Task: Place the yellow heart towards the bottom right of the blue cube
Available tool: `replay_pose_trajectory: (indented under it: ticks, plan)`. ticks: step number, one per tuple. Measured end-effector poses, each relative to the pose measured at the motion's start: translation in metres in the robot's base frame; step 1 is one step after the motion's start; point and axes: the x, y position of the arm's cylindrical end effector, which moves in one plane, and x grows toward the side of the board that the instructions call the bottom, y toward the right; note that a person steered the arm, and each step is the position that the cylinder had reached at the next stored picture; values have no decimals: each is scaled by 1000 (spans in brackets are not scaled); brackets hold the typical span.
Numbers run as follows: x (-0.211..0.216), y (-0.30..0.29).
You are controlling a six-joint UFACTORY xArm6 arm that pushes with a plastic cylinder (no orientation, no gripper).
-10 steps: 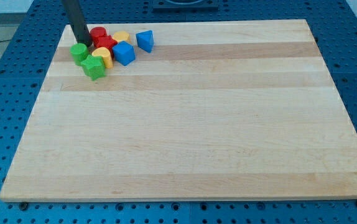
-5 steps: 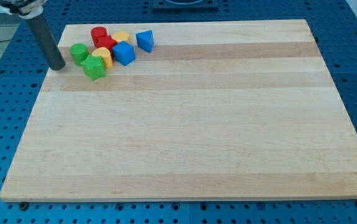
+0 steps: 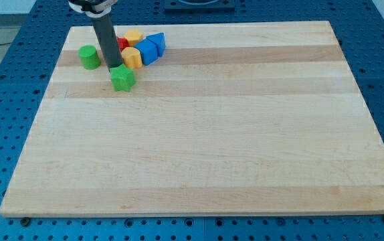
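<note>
the yellow heart (image 3: 132, 57) lies near the board's top left corner, in a tight cluster. it touches the blue cube (image 3: 146, 52) on its right, and a second yellow block (image 3: 134, 37) sits just above it; a red block (image 3: 122, 44) shows only as a sliver behind the rod. a second blue block (image 3: 156, 43) sits at the cluster's right end, touching the cube. my tip (image 3: 113, 67) stands just left of the heart, at or very near contact, and just above a green star (image 3: 123, 79). a green cylinder (image 3: 89, 57) sits apart, further to the view's left. there is no gripper on this rod, so nothing is clasped or released — the tip only pushes. judged step: the approach is made and the heart's displacement is only beginning, since the heart lies left of the cube, not at its bottom right. the next move calls for taking the heart down clear of the cluster, then across to the view's right, to end below and right of the cube — without dragging the cube along or catching the star. the heart's pointing and long axis cannot be told; it reads only as a rounded block. the wooden board (image 3: 205, 147) is otherwise bare.
</note>
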Motion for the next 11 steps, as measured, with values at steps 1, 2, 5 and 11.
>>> replay_pose_trajectory:
  ticks: [1, 2, 5, 11]
  plan:
    - [0, -36]
    - [0, -46]
    - [-11, -13]
    - [-11, 93]
